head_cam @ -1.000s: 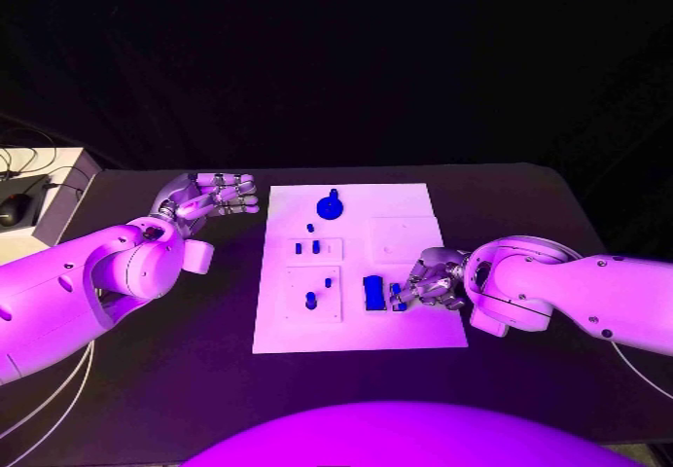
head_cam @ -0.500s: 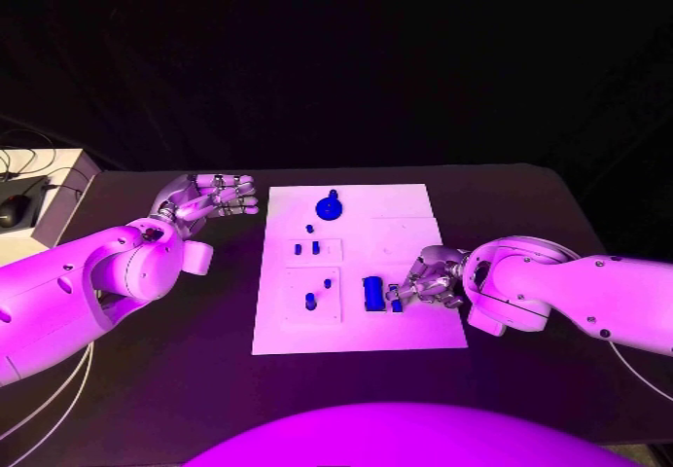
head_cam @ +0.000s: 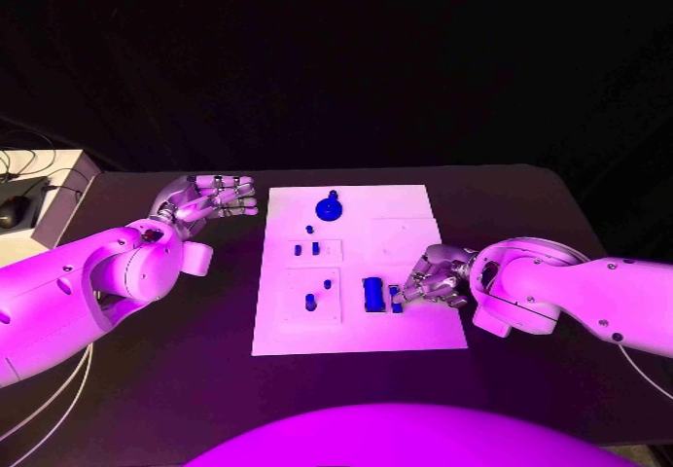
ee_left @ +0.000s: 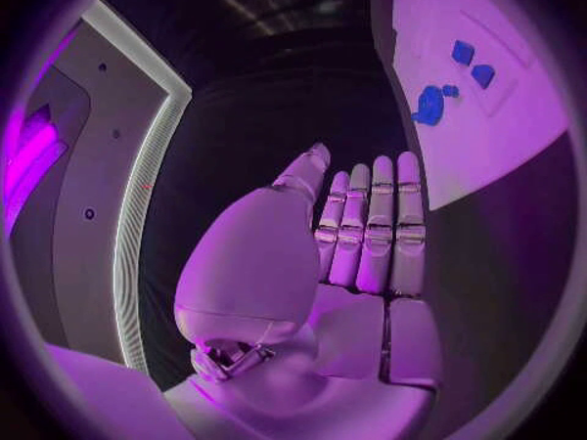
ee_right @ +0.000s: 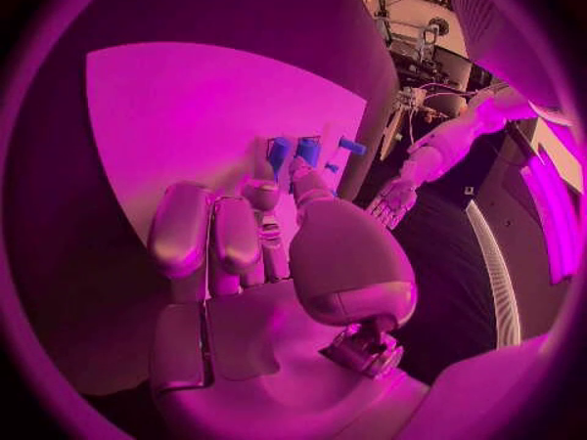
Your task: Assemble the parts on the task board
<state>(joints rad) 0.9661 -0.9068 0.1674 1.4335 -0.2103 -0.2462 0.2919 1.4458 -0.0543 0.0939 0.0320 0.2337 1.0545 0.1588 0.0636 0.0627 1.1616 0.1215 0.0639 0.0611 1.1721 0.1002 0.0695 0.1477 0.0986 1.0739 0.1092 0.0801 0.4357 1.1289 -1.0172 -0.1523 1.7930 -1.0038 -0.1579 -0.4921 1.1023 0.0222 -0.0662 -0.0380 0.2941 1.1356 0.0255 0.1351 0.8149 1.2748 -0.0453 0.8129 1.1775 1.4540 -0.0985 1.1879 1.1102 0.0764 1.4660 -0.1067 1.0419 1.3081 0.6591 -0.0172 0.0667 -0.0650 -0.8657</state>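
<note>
Little has shifted over the past second: the right hand [head_cam: 435, 282], silver and many-fingered, has crept a shade outward along the near right part of the flat white task board [head_cam: 407, 204] and now hovers with its fingers curled toward a small blue block [head_cam: 397, 305] beside the taller blue rectangular part [head_cam: 373, 294]. Whether those fingertips are pinching the small block or merely touching it cannot be told from the head view; the right wrist view shows the fingers [ee_right: 263, 200] bent close to two blue pieces [ee_right: 293, 150] on the board, with contact hidden. The left hand [head_cam: 210, 199] rests over the black table [head_cam: 561, 214] just beside the board's far left corner, fingers straight, pressed side by side and holding nothing, as the left wrist view confirms [ee_left: 367, 235]. Other blue parts lie undisturbed: a round disc-shaped piece [head_cam: 329, 206] at the far end, two little pegs [head_cam: 307, 248] in a middle recess, and a pair of small pieces [head_cam: 317, 295] in the near left recess. Assembly appears to be at an early stage, with most parts apparently loose. The risk here lies in the crowding: the small block sits touching or nearly touching the taller part, so a closing finger could nudge the neighbour over or push the block sideways out of its place, and a shallow fingertip hold could let it slip on lifting.
</note>
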